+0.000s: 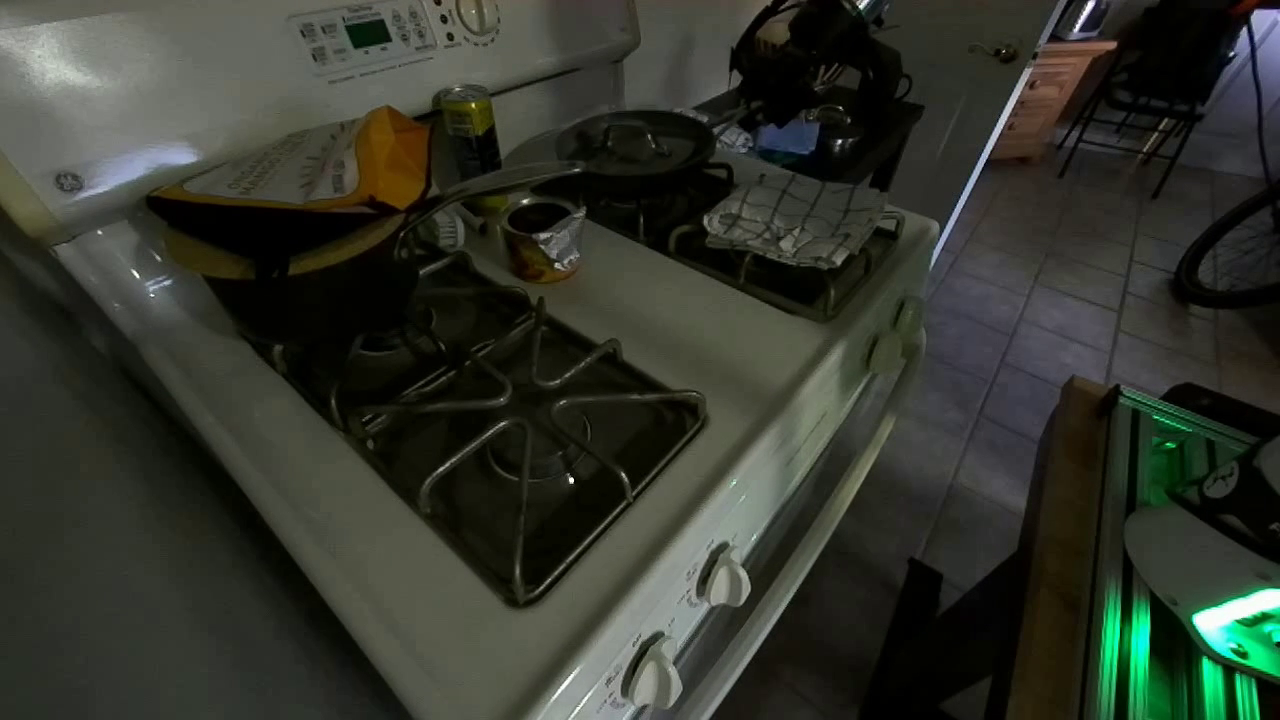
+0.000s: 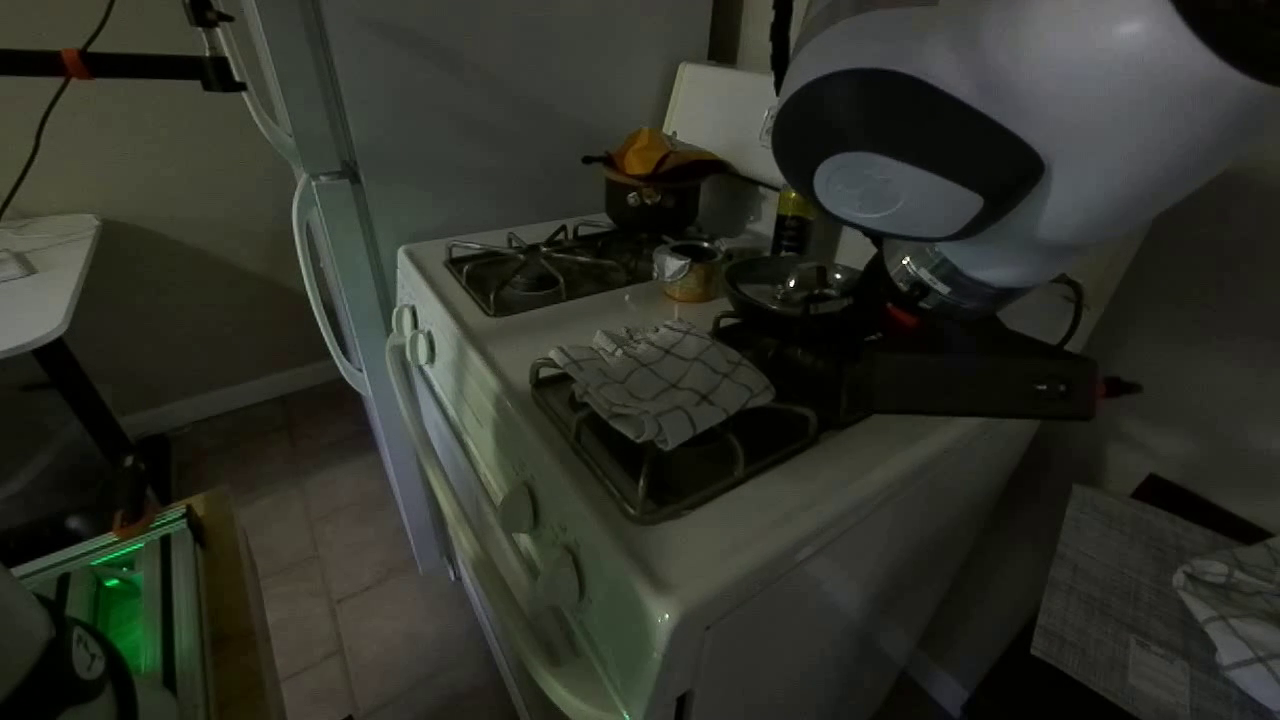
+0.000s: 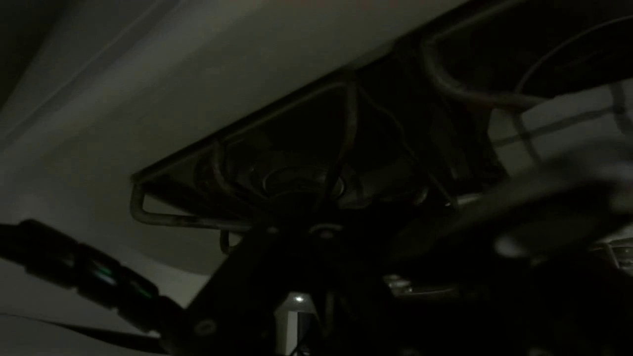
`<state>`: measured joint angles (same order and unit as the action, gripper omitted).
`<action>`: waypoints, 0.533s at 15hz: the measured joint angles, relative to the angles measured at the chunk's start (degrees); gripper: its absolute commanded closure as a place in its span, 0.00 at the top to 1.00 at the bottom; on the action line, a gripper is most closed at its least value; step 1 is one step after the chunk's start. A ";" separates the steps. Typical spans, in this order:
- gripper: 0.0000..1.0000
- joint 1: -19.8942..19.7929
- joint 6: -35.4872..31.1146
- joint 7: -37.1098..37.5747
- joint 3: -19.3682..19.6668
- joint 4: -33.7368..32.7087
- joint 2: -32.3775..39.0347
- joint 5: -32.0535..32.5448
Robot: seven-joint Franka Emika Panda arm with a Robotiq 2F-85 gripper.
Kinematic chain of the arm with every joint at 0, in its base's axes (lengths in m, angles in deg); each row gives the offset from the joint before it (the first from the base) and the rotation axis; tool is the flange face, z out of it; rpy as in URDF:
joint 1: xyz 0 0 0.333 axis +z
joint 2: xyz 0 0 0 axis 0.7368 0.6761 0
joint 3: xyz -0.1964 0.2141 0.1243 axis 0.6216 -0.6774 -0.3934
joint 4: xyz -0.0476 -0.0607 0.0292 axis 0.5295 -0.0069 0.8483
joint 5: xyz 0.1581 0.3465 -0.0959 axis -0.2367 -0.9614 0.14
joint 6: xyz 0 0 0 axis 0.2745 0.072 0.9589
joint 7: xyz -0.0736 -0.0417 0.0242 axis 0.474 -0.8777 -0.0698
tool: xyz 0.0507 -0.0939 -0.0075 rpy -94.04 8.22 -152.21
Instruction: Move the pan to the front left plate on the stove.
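Note:
The pan (image 1: 600, 165) is wide, shallow and dark, with a shiny loop in its middle. It is at the back right of the stove, over the rear right grate; I cannot tell whether it touches it. It also shows in an exterior view (image 2: 750, 290). Its handle runs to my gripper (image 1: 752, 106). In the very dark wrist view my gripper (image 3: 299, 237) has its fingers drawn together; it appears shut on the handle, though the contact is hidden. The front left plate (image 1: 540, 420) is a bare black grate; it also shows in an exterior view (image 2: 535, 275).
A checkered towel (image 1: 795, 215) lies on the front right grate. A small copper-coloured pot (image 1: 543, 240) with foil stands between pan and left burners. A yellow can (image 1: 470, 130) stands behind. A dark pot (image 1: 310, 290) with a yellow bag (image 1: 300, 165) sits on the rear left burner.

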<state>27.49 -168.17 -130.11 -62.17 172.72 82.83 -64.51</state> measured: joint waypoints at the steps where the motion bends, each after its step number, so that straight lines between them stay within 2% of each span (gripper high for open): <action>1: 0.03 -0.02 0.00 -0.57 0.41 -0.02 -0.18 -0.29; 8: 0.03 -0.51 0.76 -7.82 2.04 0.00 -1.56 -3.23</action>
<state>26.97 -167.41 -137.94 -60.13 172.71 81.27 -67.73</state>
